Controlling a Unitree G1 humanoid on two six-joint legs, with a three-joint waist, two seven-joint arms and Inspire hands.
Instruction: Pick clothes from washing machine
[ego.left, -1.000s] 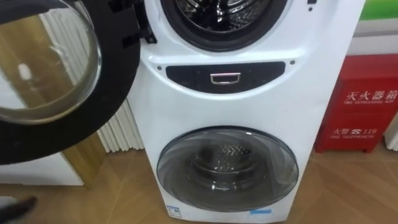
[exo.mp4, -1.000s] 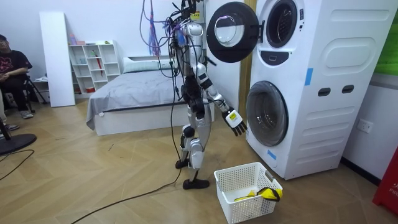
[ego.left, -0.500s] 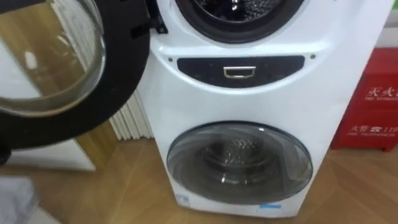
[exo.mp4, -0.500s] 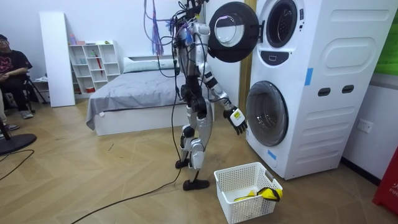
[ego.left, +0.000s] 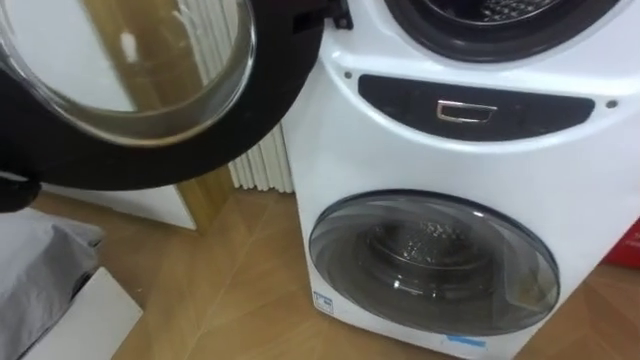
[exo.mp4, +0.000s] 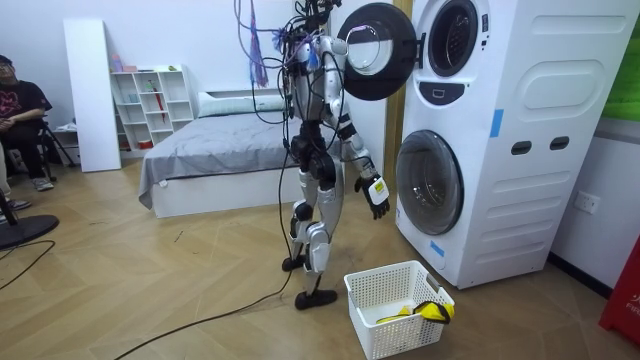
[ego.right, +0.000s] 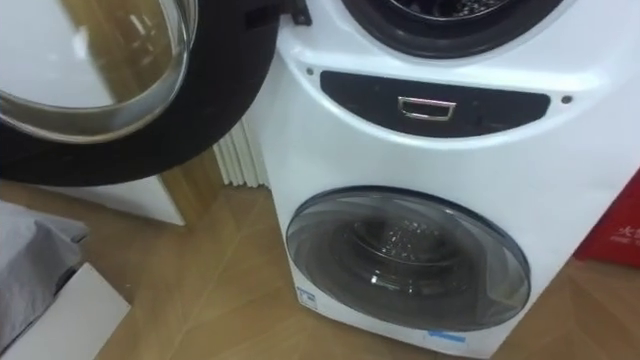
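Room view: floor (exo.mp4: 200, 275) between bed (exo.mp4: 215, 158), washer (exo.mp4: 530, 150)

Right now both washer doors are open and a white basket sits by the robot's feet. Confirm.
One door is wrong: the lower door is shut, as the left eye view shows; only the upper door is open. The white basket does sit by the robot's feet.
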